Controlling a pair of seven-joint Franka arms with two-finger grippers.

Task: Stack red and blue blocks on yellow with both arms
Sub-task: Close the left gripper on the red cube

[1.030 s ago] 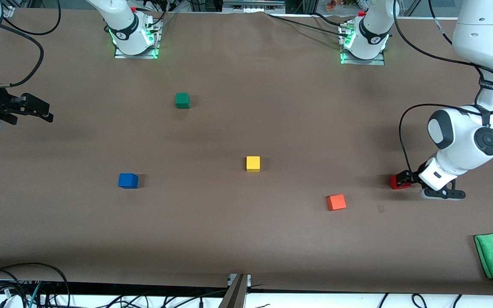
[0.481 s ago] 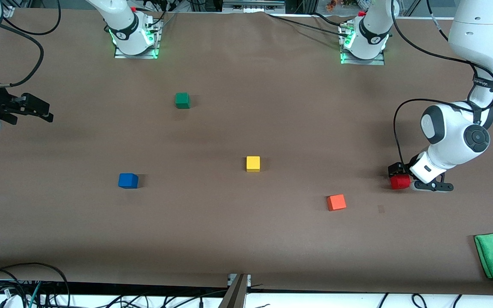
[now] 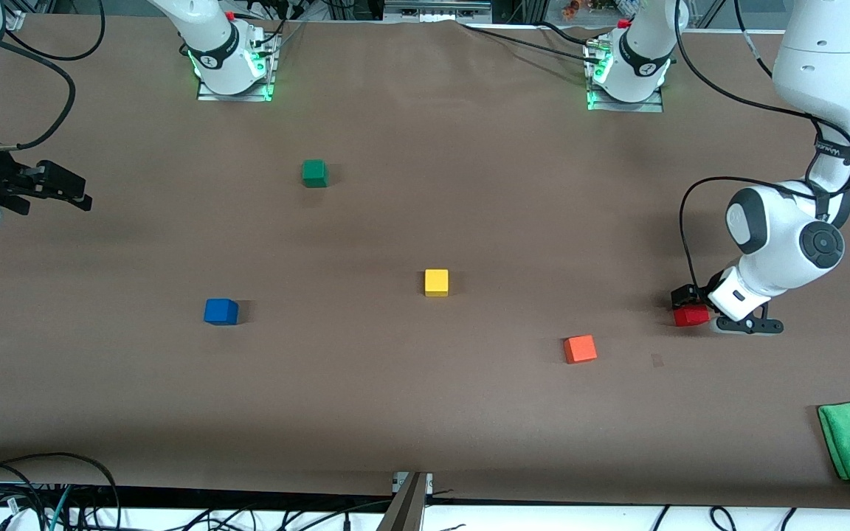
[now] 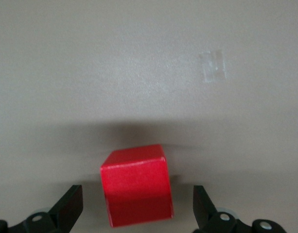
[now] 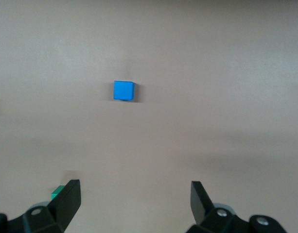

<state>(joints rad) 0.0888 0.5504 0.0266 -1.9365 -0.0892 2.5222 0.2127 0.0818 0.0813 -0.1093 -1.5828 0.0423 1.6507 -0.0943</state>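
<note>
The left gripper is down at the desk near the left arm's end, its jaws spread wide with the red block sitting on the desk between them; from the wrist view there seems to be a gap on each side, so neither finger touches it. The right gripper waits in the air at the right arm's end, jaws also open and empty, the blue block well away from them. The yellow block lies mid-desk, between the blue and red ones.
</note>
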